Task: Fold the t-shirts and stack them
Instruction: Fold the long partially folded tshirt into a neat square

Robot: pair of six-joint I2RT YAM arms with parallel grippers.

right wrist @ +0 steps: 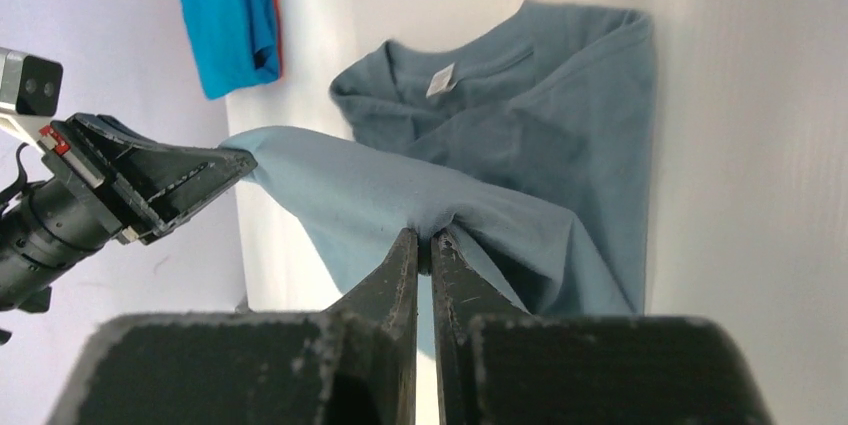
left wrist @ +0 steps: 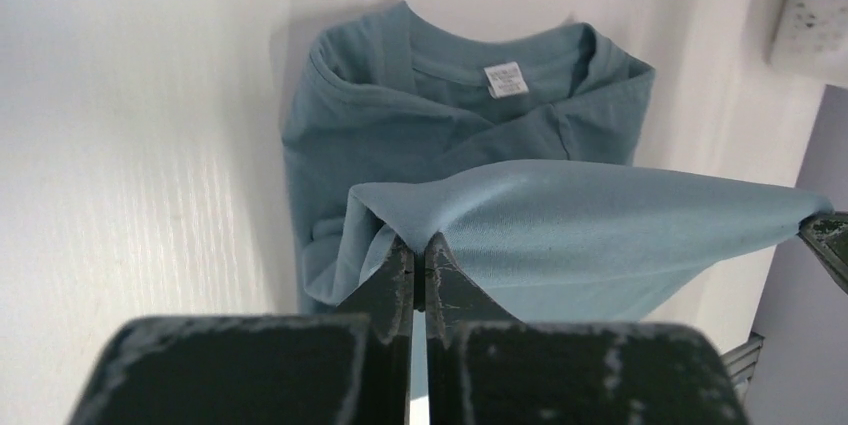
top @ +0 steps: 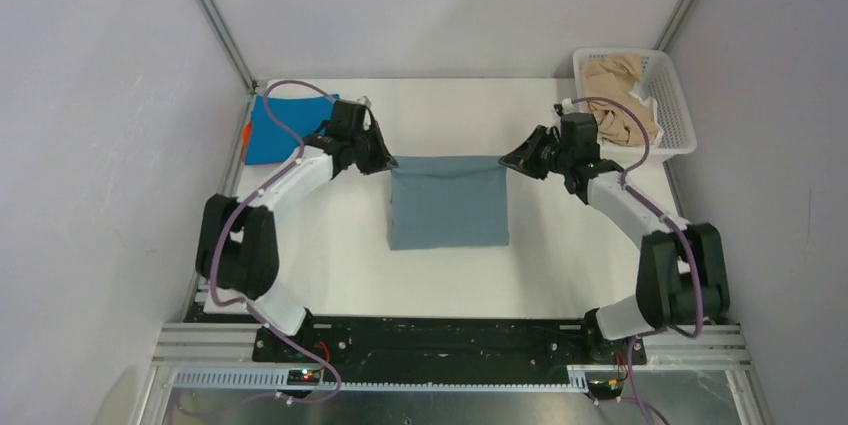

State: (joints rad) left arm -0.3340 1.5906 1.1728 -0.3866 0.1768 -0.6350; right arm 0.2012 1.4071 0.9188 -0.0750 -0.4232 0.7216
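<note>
A muted grey-blue t-shirt [top: 448, 207] lies partly folded in the middle of the white table [top: 330, 265]. Its far edge is lifted and pulled taut between the two grippers. My left gripper [top: 388, 163] is shut on the cloth's left corner [left wrist: 395, 210]; my right gripper [top: 507, 159] is shut on the right corner [right wrist: 440, 210]. Below the raised edge the collar and white label [left wrist: 505, 78] show. A bright blue t-shirt [top: 285, 127] lies folded at the far left, with an orange edge [top: 246, 133] showing under it. Beige t-shirts [top: 620, 97] fill the basket.
A white lattice basket [top: 668, 95] stands at the far right corner of the table. Grey side walls and aluminium frame posts [top: 212, 15] close in the workspace. The arm bases sit on the black rail [top: 440, 340] at the near edge.
</note>
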